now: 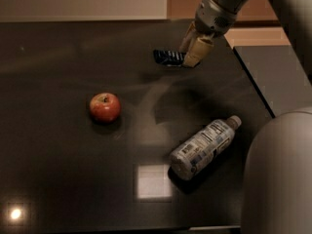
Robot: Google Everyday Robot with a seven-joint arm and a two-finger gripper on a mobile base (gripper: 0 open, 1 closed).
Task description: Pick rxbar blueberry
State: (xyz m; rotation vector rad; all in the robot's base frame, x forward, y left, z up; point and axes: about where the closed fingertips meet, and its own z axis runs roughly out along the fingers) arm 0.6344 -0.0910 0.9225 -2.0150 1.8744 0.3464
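End effector: the end effector (191,52) is at the table's 1 o'clock area, near the far edge, hanging down from the arm entering at the upper right.
End effector state: its fingers (199,50) are clamped on the right-hand end of the rxbar blueberry (166,57).
Task item location: 1 o'clock sector of the dark table (58,179), touching the fingers on its 3 o'clock side. It looks to be lifted well clear of the surface.
Long axis: runs close to the 9–3 o'clock line, lying roughly level.
Pointing: the free crimped end points toward 9 o'clock, and the held end toward 3 o'clock.
Other items: a red apple (105,107) at 9 o'clock and a clear labelled bottle (202,146) lying on its side at 5 o'clock, both well apart from the bar.
Risk 1: slip-out. Cause: the hold is at one end only, and the wrapper is likely slick.
Risk 2: rotation or droop in the grip. Cause: most of the bar overhangs toward 9 o'clock, unsupported.
Risk 3: the wrapper crimp alone is pinched. Cause: the grip sits at the extreme end, so the bar could drop under a quick lift.
Risk 4: snagging on the table. Cause: the free end may dip during any lateral travel at low height.
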